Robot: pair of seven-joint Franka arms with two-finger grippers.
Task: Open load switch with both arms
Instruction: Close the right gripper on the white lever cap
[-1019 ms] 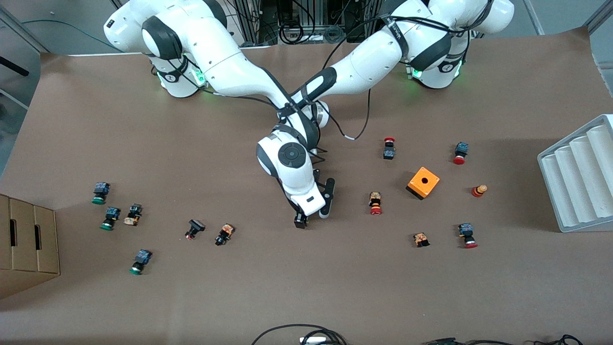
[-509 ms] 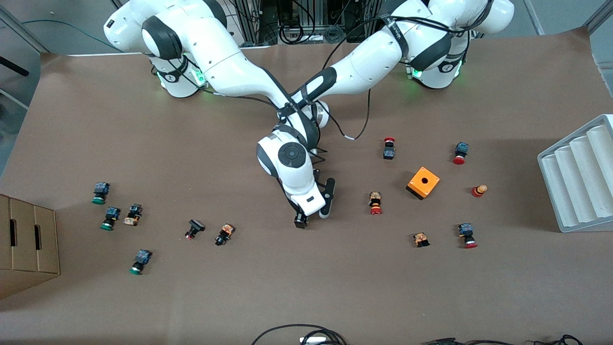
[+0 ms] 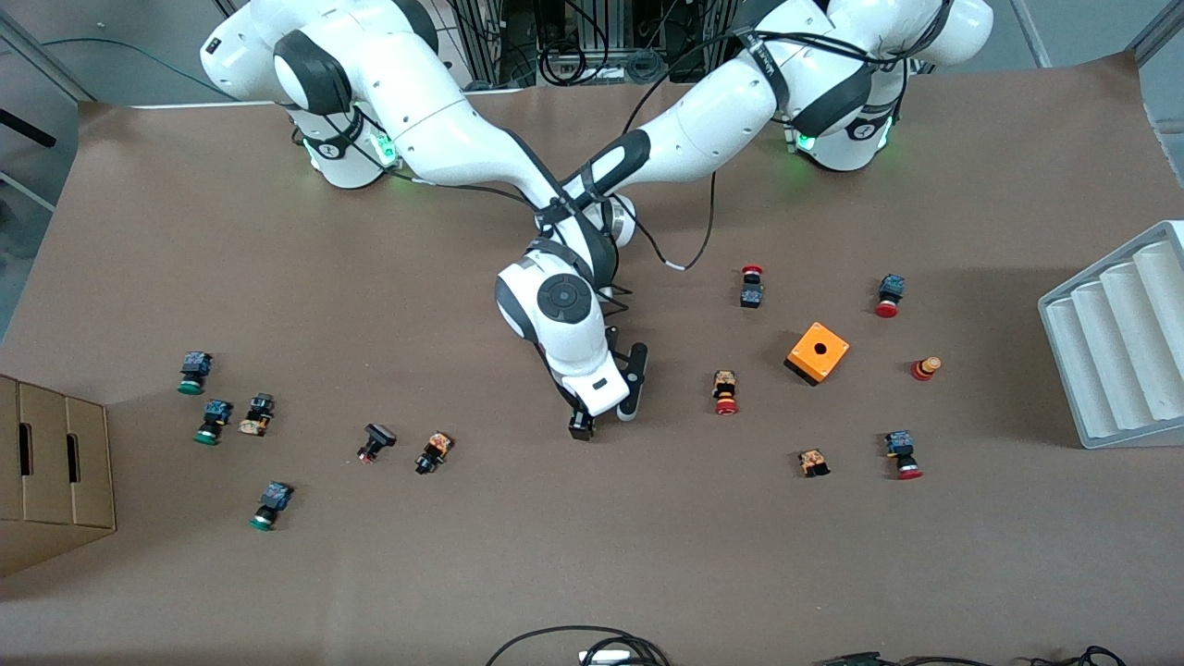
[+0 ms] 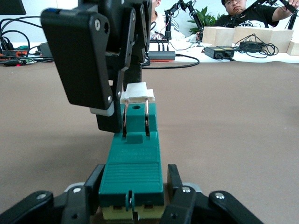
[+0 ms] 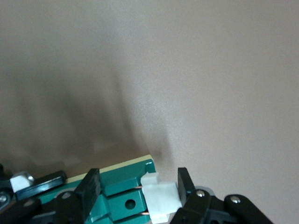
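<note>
Green load switch, hidden in front view, gripped by left pincer.

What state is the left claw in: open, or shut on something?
Shut on the load switch. In the left wrist view, the left claw has a finger pressed against each side of the green body.

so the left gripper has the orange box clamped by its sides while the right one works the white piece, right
Not the orange box; it sits untouched on the table. The left wrist view shows the left gripper clamping the green load switch by its sides, while the right gripper straddles the white piece.
</note>
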